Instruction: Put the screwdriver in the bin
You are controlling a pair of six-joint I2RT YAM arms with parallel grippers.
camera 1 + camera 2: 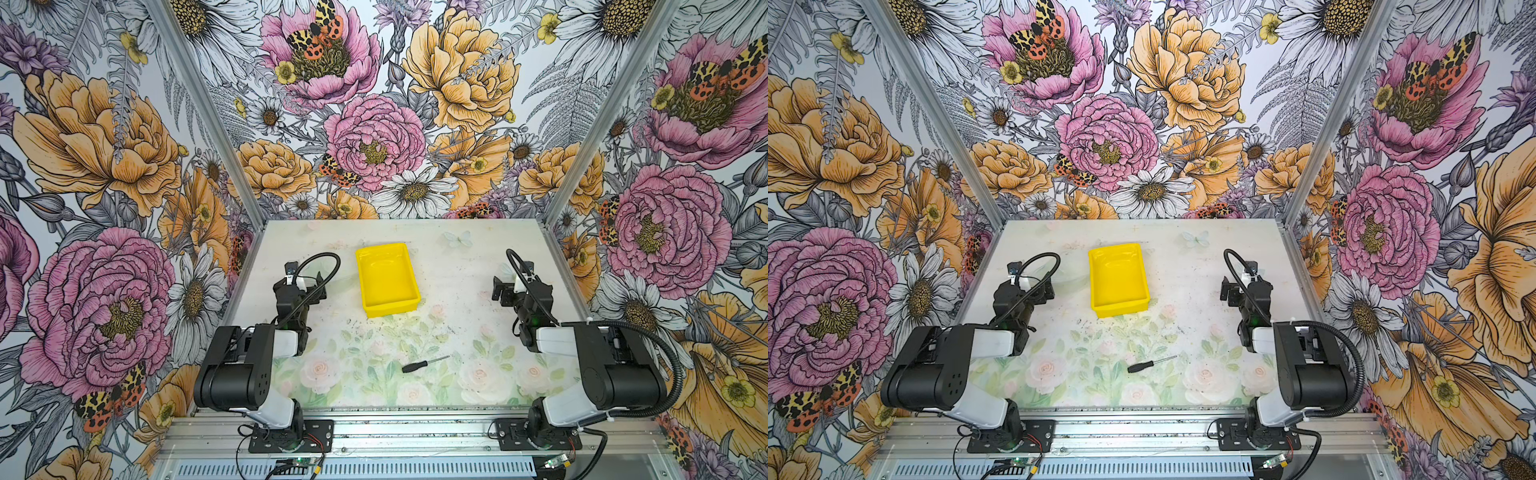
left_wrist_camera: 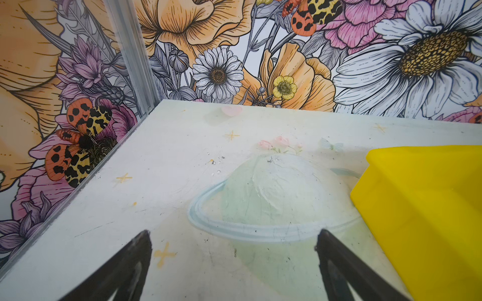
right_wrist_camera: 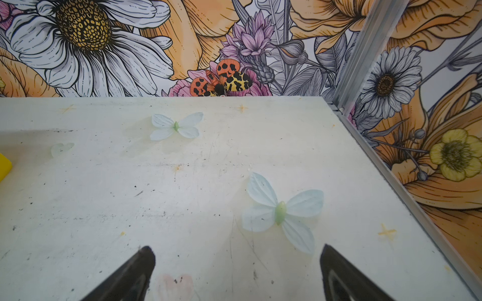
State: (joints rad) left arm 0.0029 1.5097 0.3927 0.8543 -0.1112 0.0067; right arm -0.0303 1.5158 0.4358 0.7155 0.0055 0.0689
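Scuffed pastel table (image 1: 457, 270), floral walls (image 1: 374, 124)

Bright, even light fills every picture and seems to come from above. Shadows on the table (image 1: 457, 270) are faint and soft. The floor of the yellow bin (image 1: 390, 309) has a pale shiny patch. Both top views are sharp, but the flowered walls (image 1: 104, 145) stretch near the edges. In the wrist views, the tips of the left gripper (image 2: 234, 232) and right gripper (image 3: 236, 249) look blurry.
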